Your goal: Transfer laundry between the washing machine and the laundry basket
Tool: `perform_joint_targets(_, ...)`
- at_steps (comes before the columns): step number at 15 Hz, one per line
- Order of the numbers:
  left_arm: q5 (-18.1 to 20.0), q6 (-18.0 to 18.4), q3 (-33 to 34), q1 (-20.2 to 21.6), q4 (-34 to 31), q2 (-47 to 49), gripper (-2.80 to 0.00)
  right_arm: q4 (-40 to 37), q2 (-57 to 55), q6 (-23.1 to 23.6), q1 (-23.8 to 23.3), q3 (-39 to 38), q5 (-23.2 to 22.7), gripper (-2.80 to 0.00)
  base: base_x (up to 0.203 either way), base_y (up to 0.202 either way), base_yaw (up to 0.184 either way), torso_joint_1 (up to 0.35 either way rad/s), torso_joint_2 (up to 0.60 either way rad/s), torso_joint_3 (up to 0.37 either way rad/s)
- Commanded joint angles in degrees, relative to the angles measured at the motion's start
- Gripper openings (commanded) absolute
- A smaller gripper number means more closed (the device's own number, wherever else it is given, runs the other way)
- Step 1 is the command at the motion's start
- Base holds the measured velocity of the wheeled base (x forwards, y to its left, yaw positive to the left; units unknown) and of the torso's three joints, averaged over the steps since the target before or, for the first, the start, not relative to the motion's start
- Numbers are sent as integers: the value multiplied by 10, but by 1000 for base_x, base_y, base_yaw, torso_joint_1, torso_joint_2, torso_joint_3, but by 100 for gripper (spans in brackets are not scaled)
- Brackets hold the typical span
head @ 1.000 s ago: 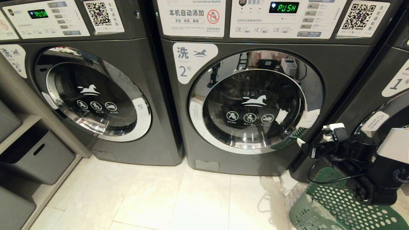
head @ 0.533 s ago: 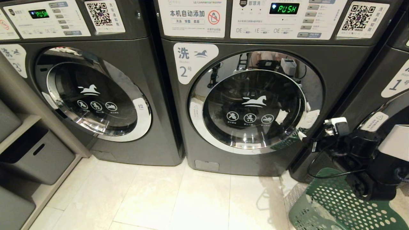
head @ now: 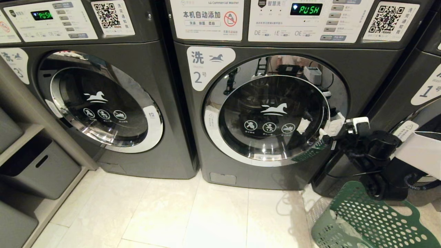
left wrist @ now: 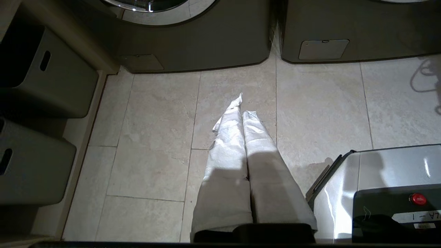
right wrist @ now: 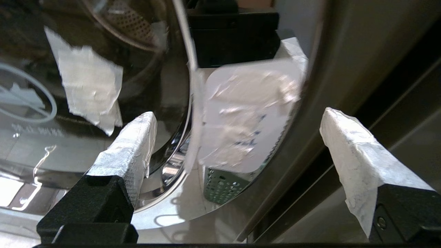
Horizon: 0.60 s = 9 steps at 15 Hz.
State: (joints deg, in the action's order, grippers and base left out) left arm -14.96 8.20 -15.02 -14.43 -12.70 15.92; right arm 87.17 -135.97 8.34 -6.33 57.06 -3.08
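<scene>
The right hand [head: 331, 135] was spread wide and empty at the right edge of the washing machine [head: 286, 103] door, one taped finger [right wrist: 132, 144] in front of the glass and the other past the chrome rim. The laundry basket [head: 365, 220] sat on the floor below that hand. The left hand [left wrist: 241, 113] hung clenched and empty above the floor tiles before the machine; no laundry could be seen.
</scene>
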Motion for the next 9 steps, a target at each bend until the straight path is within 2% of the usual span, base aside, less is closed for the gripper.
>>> perform_joint_targets(1, -6, 1, 4, 0, -1, 1, -280, 5, -31, 0, 0, 5, 0, 0, 0, 0, 0, 0, 0, 0)
perform_joint_targets(5, -13, 1, 8, 0, 0, 1, -280, 5, -38, -14, 3, 9, -14, 0, 0, 0, 0, 0, 0, 0)
perform_joint_targets(9, -28, 1, 10, 0, 0, 1, -280, 5, -41, -10, 4, 52, -20, 0, 0, 0, 0, 0, 0, 0)
